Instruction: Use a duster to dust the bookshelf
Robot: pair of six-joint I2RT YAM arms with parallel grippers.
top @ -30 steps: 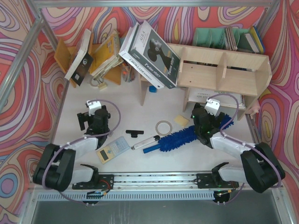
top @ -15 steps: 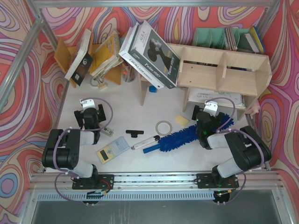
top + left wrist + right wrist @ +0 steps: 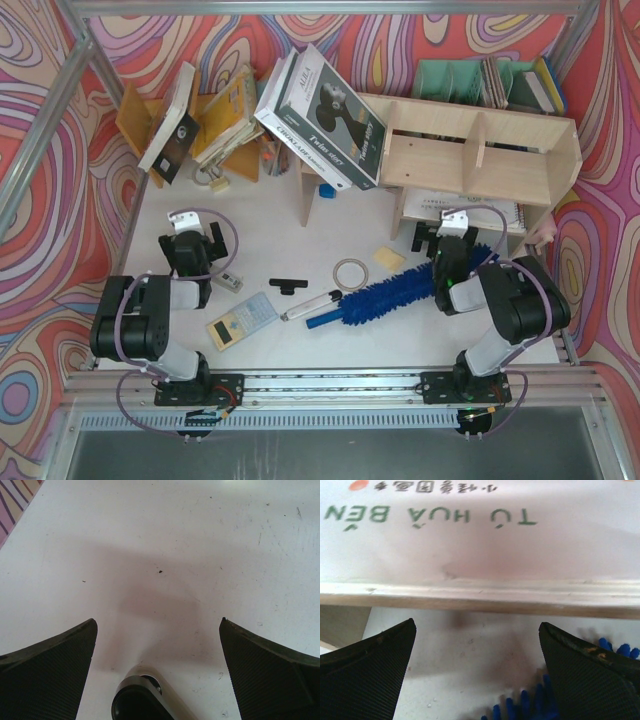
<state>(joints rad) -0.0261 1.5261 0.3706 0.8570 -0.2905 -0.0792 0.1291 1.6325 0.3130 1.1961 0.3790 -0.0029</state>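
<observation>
Fingers (image 3: 50,675) of the left gripper (image 3: 157,621) stand spread wide with nothing between them, over bare white tabletop (image 3: 390,345) toward its left edge. Those of the right gripper (image 3: 477,622) are spread just as wide and hold nothing. Between them shows a pale plywood edge of the bookshelf (image 3: 480,165), with a white sheet (image 3: 470,540) printed in green letters lying on that board.

The duster (image 3: 385,295) lies flat on the tabletop, right of the middle and on a slant. Its smooth blue handle points to the near left, and its shaggy head runs to the far right, ending at the right gripper just in front of the bookshelf. In the right wrist view a few blue strands show along the bottom, beside the right-hand finger; whether they touch it cannot be told.

The bookshelf stands along the far right of the tabletop, its upright dividers forming open compartments. A black-and-white box (image 3: 320,120) leans against its left end, and green folders (image 3: 450,78) sit at its far side.

A silver pen (image 3: 310,303) lies just beside the duster's handle. A tape ring (image 3: 350,272) and a yellow sponge (image 3: 388,258) lie near the duster's far side. A small black piece (image 3: 288,286) and a flat calculator (image 3: 240,320) lie toward the left arm, and a heap of books (image 3: 200,120) fills the far left corner
</observation>
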